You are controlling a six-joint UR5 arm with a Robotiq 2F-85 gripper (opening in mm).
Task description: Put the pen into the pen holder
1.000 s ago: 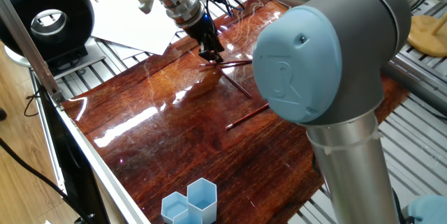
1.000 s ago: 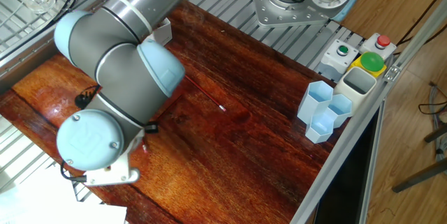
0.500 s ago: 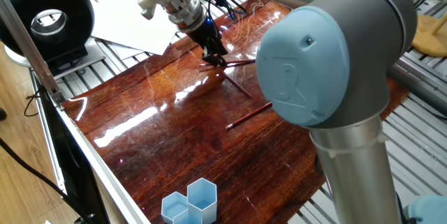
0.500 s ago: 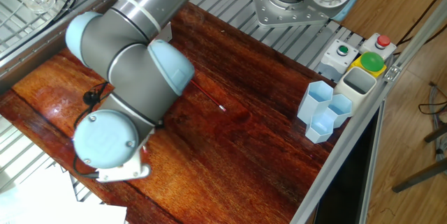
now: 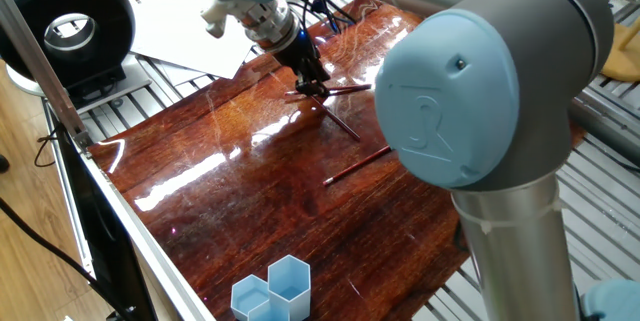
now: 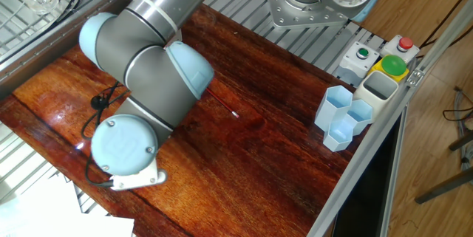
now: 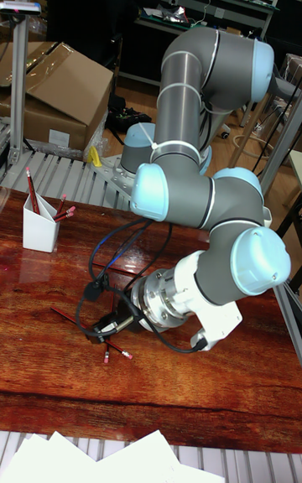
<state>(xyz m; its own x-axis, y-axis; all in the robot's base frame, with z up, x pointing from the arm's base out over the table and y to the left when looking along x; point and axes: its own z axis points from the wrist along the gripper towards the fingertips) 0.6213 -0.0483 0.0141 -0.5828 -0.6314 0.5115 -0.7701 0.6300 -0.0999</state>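
Arm: We see the grey and blue arm (image 5: pixel 460 91) reaching across the table from the far side. It bends down at the wrist, so the tool points slantwise at the wood. In one fixed view its big blue elbow joint fills the right foreground.

Table: The glossy dark red wooden table (image 5: pixel 230 191) shows strong glare streaks. In the other fixed view the arm's body covers much of its middle.

Honeycomb cups: Light blue hexagonal cups (image 6: pixel 341 117) stand at the table's edge, well apart from the tool.

Pen holder: The white angular pen holder (image 7: pixel 39 230) stands upright at the left of the tall fixed view, with red pens already in it, well apart from the claw.

Gripper: The dark gripper (image 5: pixel 314 87) has its tip down where two pens cross. In the other fixed view the arm hides it entirely. We cannot tell whether the fingers are parted or pressed on a pen.

Pen: The thin dark red pen (image 5: pixel 347 89) lies flat on the wood, at the claw's tip.

Other pens: A second pen crosses it, and a third (image 5: pixel 356 165) lies nearby.
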